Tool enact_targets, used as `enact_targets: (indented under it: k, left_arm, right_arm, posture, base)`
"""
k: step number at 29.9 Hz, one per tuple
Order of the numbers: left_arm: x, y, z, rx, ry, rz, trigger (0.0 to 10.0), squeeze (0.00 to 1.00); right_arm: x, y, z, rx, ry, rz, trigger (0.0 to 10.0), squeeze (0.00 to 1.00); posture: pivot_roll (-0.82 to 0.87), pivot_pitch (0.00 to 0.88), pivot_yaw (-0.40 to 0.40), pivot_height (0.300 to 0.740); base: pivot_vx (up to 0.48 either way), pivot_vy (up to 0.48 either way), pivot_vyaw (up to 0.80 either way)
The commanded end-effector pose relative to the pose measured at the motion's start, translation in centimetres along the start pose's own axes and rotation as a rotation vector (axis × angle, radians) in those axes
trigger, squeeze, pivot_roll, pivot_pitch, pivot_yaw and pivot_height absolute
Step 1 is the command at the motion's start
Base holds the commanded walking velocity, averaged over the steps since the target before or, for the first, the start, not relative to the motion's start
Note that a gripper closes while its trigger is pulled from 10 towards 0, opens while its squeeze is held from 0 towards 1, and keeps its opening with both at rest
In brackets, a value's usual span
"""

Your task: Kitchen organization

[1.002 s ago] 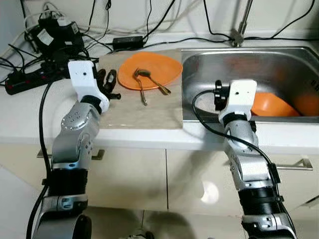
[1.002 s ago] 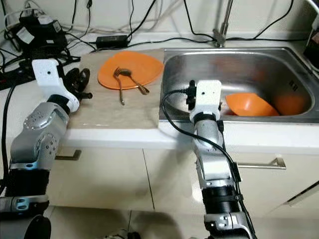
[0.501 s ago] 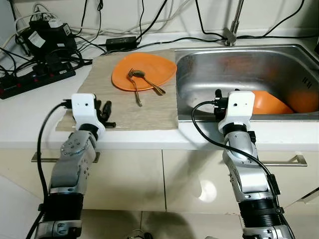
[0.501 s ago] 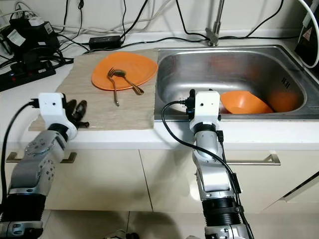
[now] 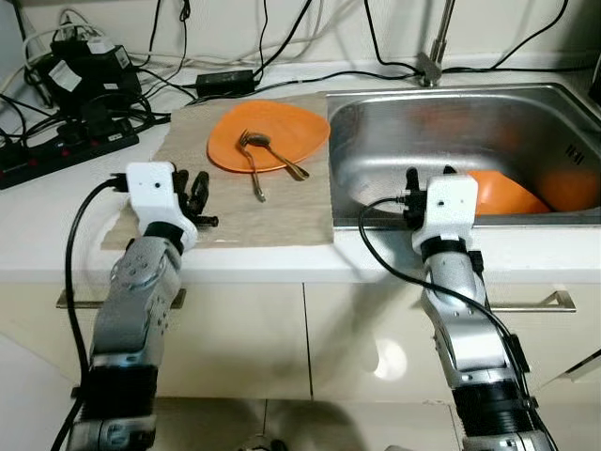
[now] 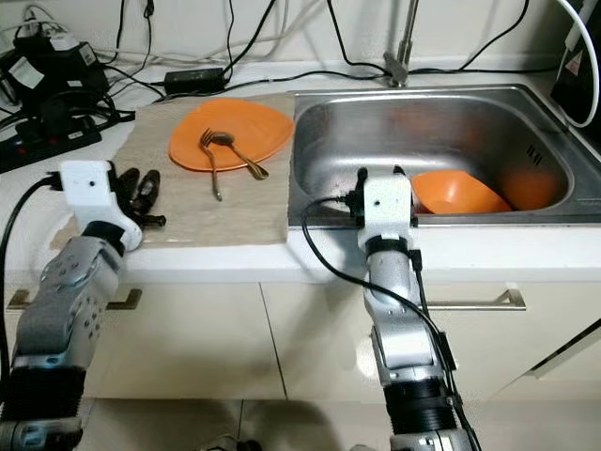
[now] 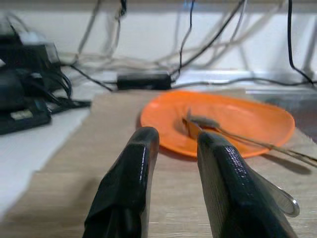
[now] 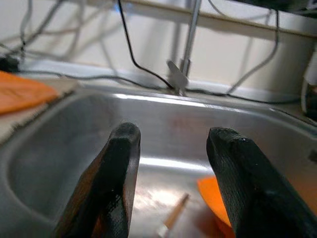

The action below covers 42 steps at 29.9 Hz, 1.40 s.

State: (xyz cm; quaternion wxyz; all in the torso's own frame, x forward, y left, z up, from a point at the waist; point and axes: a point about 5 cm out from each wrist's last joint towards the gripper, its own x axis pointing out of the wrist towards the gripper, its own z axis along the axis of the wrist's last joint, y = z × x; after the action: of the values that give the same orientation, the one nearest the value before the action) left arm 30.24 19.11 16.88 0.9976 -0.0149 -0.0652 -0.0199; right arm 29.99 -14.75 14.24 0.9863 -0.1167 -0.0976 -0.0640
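Mat (image 5: pixel 282 202) free btwn plate (image 5: pixel 286 132) & counter edge.

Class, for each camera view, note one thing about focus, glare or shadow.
Left eye view: sharp, soft glare on the sink wall. Left wrist view: left hand fingers near and clearer, orange plate soft. Right wrist view: right hand fairly sharp, faucet hazy, bright streak across the steel.

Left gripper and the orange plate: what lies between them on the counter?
Only bare wooden mat lies between the left gripper and the orange plate; the fork handle overhangs the plate's near edge. Head views show this.
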Motion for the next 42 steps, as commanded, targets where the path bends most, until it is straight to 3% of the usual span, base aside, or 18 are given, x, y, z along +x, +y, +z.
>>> enact_targets:
  k: [1,7,11,19,24,42]
  left_arm:
    - [-0.4,0.4,0.1,0.019,-0.014,0.023,10.0,0.0]
    - [-0.6,1.5,-0.4,0.032,-0.009,0.071,10.0,0.0]
    - [-0.1,1.0,-0.4,0.038,0.008,0.046,10.0,0.0]
    - [-0.4,-0.2,-1.8,0.069,0.089,-0.009,10.0,0.0]
    - [-0.3,-0.9,-1.0,0.051,0.061,-0.043,10.0,0.0]
    - [-0.3,-2.1,-0.3,0.073,0.026,-0.088,10.0,0.0]
  right_arm:
    - [-0.1,0.1,0.1,0.004,-0.018,0.003,10.0,0.0]
    - [-0.1,-0.3,1.7,0.044,-0.117,0.027,10.0,0.0]
    - [0.1,-0.3,1.5,0.042,-0.113,0.023,10.0,0.0]
    - [-0.2,-0.1,1.3,0.057,-0.112,0.025,10.0,0.0]
    - [-0.3,0.1,1.1,0.054,-0.104,0.03,10.0,0.0]
    - [-0.1,0.6,0.7,0.042,-0.099,0.051,10.0,0.0]
  posture:
    - [-0.06,0.0,0.109,0.74]
    - [-0.07,0.0,0.106,0.74]
    - [-0.07,0.0,0.107,0.74]
    - [-0.08,0.0,0.115,0.74]
    - [-0.07,0.0,0.114,0.74]
    - [-0.06,0.0,0.106,0.74]
  base:
    - [0.0,0.0,0.0]
    - [0.0,0.0,0.0]
    - [0.0,0.0,0.0]
    - [0.0,0.0,0.0]
    - [0.0,0.0,0.0]
    - [0.45,0.0,0.0]
